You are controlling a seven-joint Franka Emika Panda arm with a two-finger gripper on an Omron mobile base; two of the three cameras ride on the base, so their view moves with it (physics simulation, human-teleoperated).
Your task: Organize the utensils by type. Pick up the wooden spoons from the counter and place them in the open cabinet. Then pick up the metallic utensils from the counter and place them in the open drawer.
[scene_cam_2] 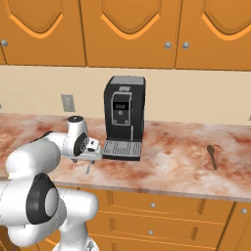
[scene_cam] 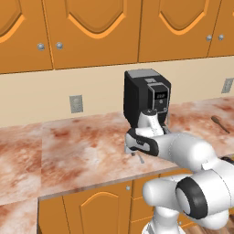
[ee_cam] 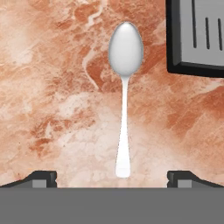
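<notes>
A small grey metal spoon [ee_cam: 125,87] lies flat on the reddish marbled counter [ee_cam: 52,87], its bowl pointing away from the hand. My gripper [ee_cam: 111,178] hangs just above the handle end, open, with one fingertip [ee_cam: 43,177] on each side and nothing between them. From the base, the gripper [scene_cam: 136,151] [scene_cam_2: 90,158] points down at the counter's front strip, just left of the coffee machine, with the spoon [scene_cam: 139,158] [scene_cam_2: 88,168] showing under it. One brown wooden spoon [scene_cam: 220,124] [scene_cam_2: 212,156] lies far to the right on the counter. The open cabinet and the open drawer are out of view.
A black coffee machine [scene_cam: 146,96] [scene_cam_2: 124,117] stands close behind and right of the gripper; its drip tray [ee_cam: 197,35] comes near the spoon's bowl. Wall units with arched doors [scene_cam_2: 127,29] hang shut above. Shut drawers [scene_cam_2: 152,203] sit below the counter's front edge.
</notes>
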